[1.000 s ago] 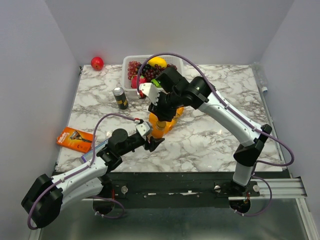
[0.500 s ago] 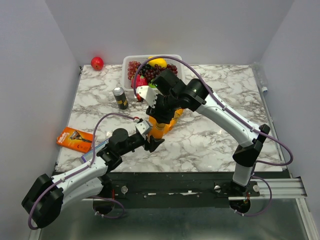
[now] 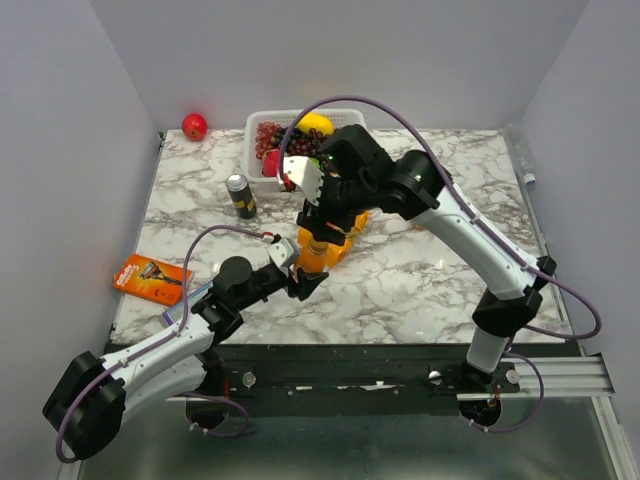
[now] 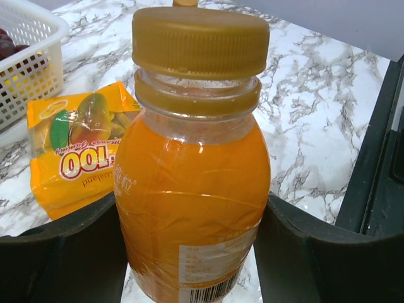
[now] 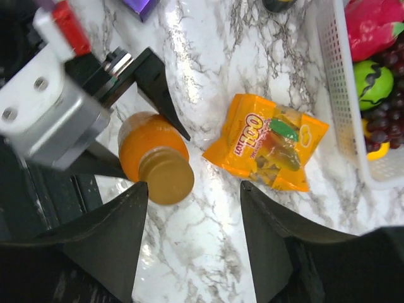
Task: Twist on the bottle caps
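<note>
An orange juice bottle (image 4: 192,189) is held upright above the marble table, with my left gripper (image 4: 192,252) shut on its lower body, one dark finger (image 4: 63,252) on each side. A golden-orange bottle cap (image 4: 201,41) sits on its neck. From the top view the bottle (image 3: 313,258) is near the table's front centre. My right gripper (image 5: 192,189) hovers above it, open. The cap (image 5: 166,177) lies just by its left fingertip, and nothing is held between the jaws. Other bottles and caps are out of view.
A yellow-orange snack packet (image 3: 352,225) lies just behind the bottle. A white basket (image 3: 255,135) of fruit stands at the back. A dark can (image 3: 240,196) is left of it, a red apple (image 3: 194,126) sits in the back left corner, and an orange box (image 3: 150,277) lies at front left.
My right gripper has opened its jaws and let go of the cap, lifting slightly off the bottle. The left gripper and the bottle have stayed put.
</note>
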